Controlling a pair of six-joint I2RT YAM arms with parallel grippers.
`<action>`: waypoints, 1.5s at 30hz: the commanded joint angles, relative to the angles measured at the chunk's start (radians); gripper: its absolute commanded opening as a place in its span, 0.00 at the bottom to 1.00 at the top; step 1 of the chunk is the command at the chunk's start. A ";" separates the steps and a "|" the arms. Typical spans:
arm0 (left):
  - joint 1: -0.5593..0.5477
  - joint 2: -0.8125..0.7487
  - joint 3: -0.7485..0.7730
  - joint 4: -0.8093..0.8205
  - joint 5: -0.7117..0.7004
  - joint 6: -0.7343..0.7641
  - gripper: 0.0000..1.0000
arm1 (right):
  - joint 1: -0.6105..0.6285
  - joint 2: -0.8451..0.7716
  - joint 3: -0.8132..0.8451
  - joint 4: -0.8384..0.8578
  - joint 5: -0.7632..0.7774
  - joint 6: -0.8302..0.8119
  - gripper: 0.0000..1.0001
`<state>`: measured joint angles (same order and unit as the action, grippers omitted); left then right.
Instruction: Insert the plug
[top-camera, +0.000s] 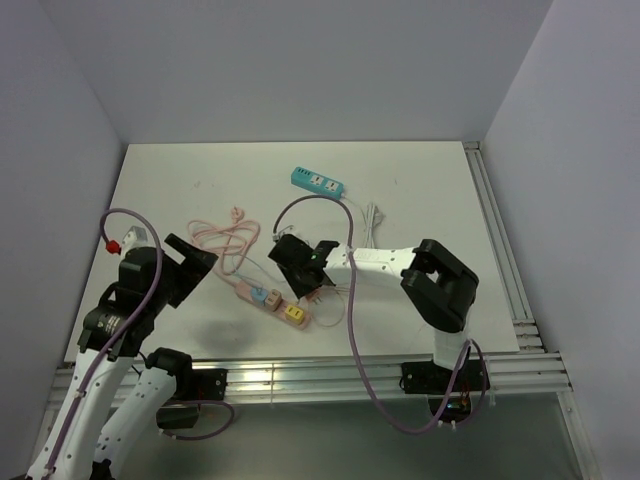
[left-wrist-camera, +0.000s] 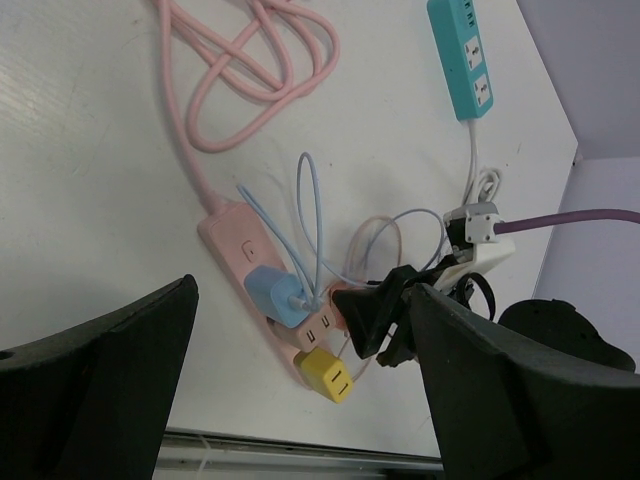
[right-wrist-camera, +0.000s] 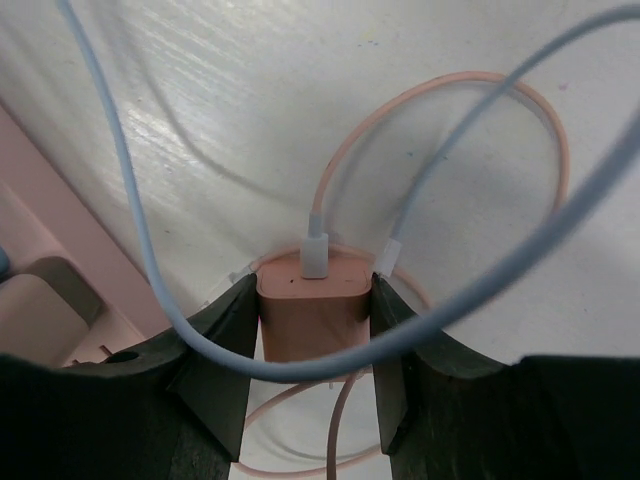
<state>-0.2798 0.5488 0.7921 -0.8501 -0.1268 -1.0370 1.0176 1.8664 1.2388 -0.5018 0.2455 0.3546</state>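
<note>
One pink strip (left-wrist-camera: 240, 260), one teal strip (left-wrist-camera: 463, 55), four plugs (left-wrist-camera: 272, 292) (left-wrist-camera: 328, 372) (right-wrist-camera: 315, 320).

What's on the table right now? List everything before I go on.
teal strip: 1, teal, far middle of the table
white cord: 1, white, coiled right of the teal strip
pink strip: 1, pink, near middle
pink cord: 1, pink, looped behind the pink strip
blue plug: 1, blue, seated in the pink strip
tan plug: 1, tan, seated in the pink strip
yellow plug: 1, yellow, at the pink strip's near end
pink plug: 1, salmon pink, beside the pink strip
thin cables: at least two, light blue and pale pink, looping around the plugs
table: 1, white
left gripper: 1, black, open, left of the pink strip
right gripper: 1, black, fingers against both sides of the pink plug
</note>
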 joint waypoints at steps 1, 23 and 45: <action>0.004 0.005 0.018 0.040 0.038 0.020 0.92 | -0.027 -0.081 -0.010 -0.011 0.067 0.007 0.09; 0.004 0.013 0.090 0.111 0.236 0.089 0.92 | -0.270 -0.558 -0.070 -0.038 -0.360 -0.098 0.00; 0.004 0.062 -0.016 0.332 0.440 0.187 0.82 | -0.372 -0.861 -0.460 0.068 -0.448 0.052 0.00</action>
<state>-0.2798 0.6125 0.7876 -0.5980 0.2565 -0.8921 0.6491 1.1046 0.7673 -0.5072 -0.2531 0.3504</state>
